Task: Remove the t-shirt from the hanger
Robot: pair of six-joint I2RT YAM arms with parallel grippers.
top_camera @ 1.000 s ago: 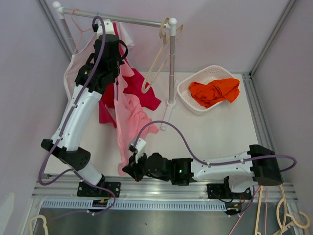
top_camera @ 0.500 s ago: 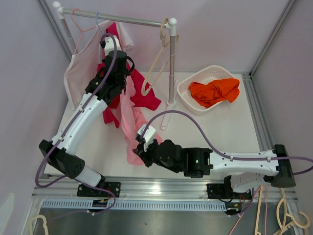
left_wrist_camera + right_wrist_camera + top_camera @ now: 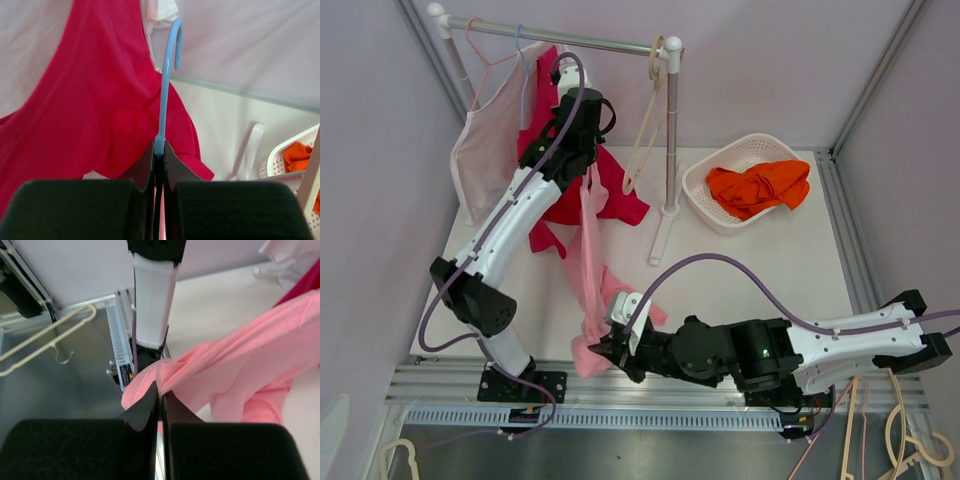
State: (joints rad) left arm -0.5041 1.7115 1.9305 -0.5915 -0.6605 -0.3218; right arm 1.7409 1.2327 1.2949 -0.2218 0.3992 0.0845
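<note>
The pink t-shirt [image 3: 588, 250] hangs in a long stretched strip from under my left arm down to the table's near edge. My right gripper [image 3: 607, 347] is shut on its bunched lower end [image 3: 240, 365], with fabric pinched between the fingertips [image 3: 161, 390]. My left gripper [image 3: 561, 80] is up by the rack, shut on the neck of a blue hanger [image 3: 167, 75]. In the left wrist view the hanger's hook stands free in the air above the closed fingers [image 3: 159, 147]. Whether the shirt still sits on the hanger is hidden by the arm.
A red garment [image 3: 560, 190] and a pale pink top [image 3: 480, 150] hang from the rack rail [image 3: 590, 42]. A cream hanger [image 3: 645, 130] hangs beside the rack post [image 3: 671, 130]. A white basket [image 3: 705, 205] holds an orange garment [image 3: 760, 185]. Spare hangers [image 3: 905, 440] lie beyond the near right edge.
My left gripper has moved right along the rack with the hanger. My right gripper has lifted the pink shirt's lower end, stretching it into a strip.
</note>
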